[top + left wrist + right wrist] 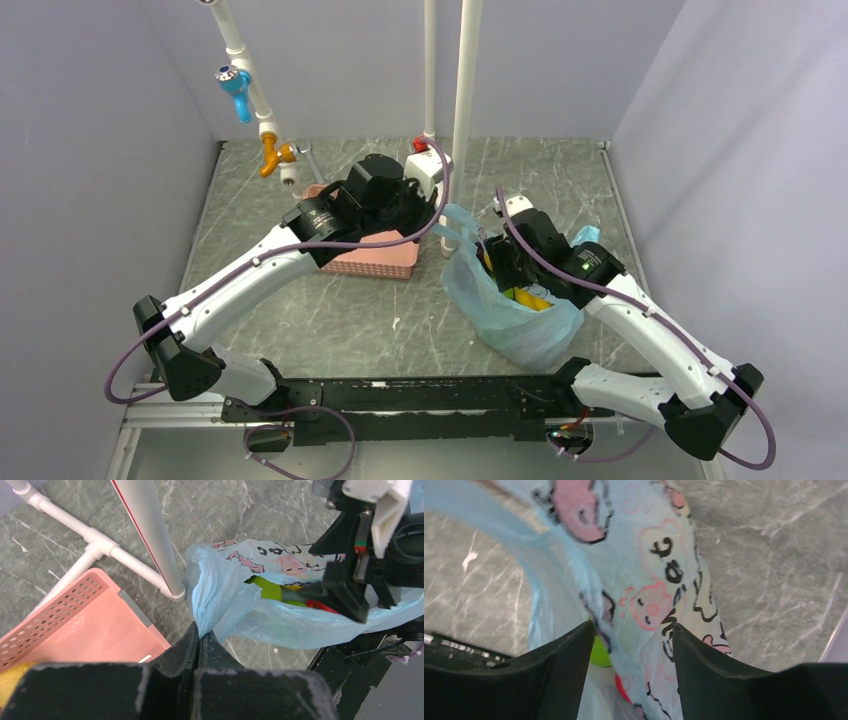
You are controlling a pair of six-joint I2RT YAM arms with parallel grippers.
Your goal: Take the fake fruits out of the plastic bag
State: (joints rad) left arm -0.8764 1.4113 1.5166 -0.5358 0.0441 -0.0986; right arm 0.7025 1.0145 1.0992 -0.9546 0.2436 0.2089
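The light-blue plastic bag (pixel 520 315) lies at the centre right of the table, with its mouth held up. My left gripper (pixel 438 228) is shut on the bag's rim, as the left wrist view (pixel 202 630) shows. My right gripper (pixel 497 262) is in the bag's mouth. In the right wrist view it (pixel 631 630) is open, with printed bag film (pixel 659 595) between the fingers. A yellow fruit (pixel 530 298) shows in the bag. A green fruit (pixel 267 588) and a red fruit (pixel 320 605) show through the opening. They also appear in the right wrist view, the green fruit (pixel 599 652) and the red one (pixel 624 686).
A pink lattice basket (pixel 375 258) stands under my left wrist, left of the bag, with something yellow (pixel 9 680) at its edge. Two white upright pipes (pixel 465 100) stand behind the bag. A pipe frame with a blue and an orange fitting (pixel 250 90) stands at the back left.
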